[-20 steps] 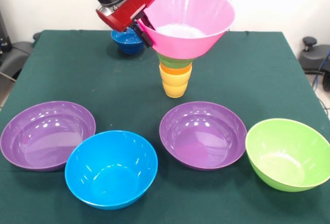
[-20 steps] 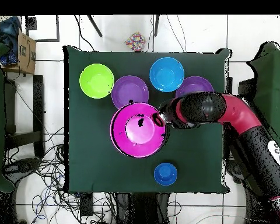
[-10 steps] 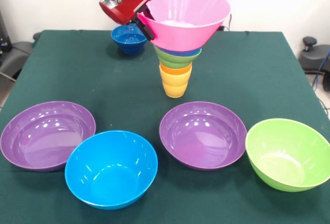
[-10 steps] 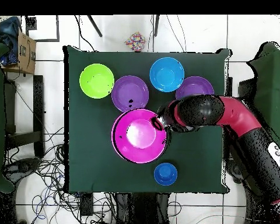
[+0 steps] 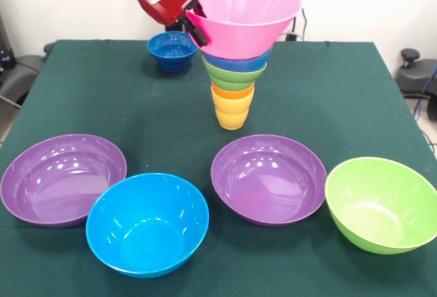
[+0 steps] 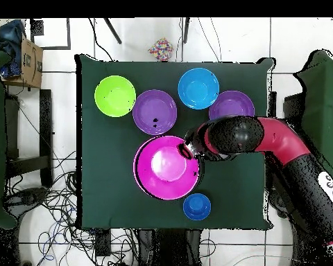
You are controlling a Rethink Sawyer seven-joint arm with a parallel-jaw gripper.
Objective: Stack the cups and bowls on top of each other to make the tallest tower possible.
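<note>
Up at the back of the bench, the gripper is pinching the rim of the big pink bowl between its fingers, and the bowl is hanging tilted right above the tower. From the front, the tower is reading as a yellow cup at the bottom, an orange cup nested in it, then a small green bowl and a blue bowl on top. I can't tell whether the pink bowl's base is touching the blue one or floating just over it. From overhead the pink bowl is covering the whole stack, so no help there.

Everything else is sitting loose: a small dark blue bowl behind the tower, two purple bowls, a blue bowl and a green bowl along the front.

What's worrying me, guessing from how it looks: that pink bowl is way wider than anything under it, and it's being held by one edge only, so it's leaning. If it gets dropped off-centre or while tilted, I reckon it's going to slide off the blue bowl or lever the whole skinny stack over, since the base is just one little cup. Any sideways drag from the fingers on release could probably do the same.
</note>
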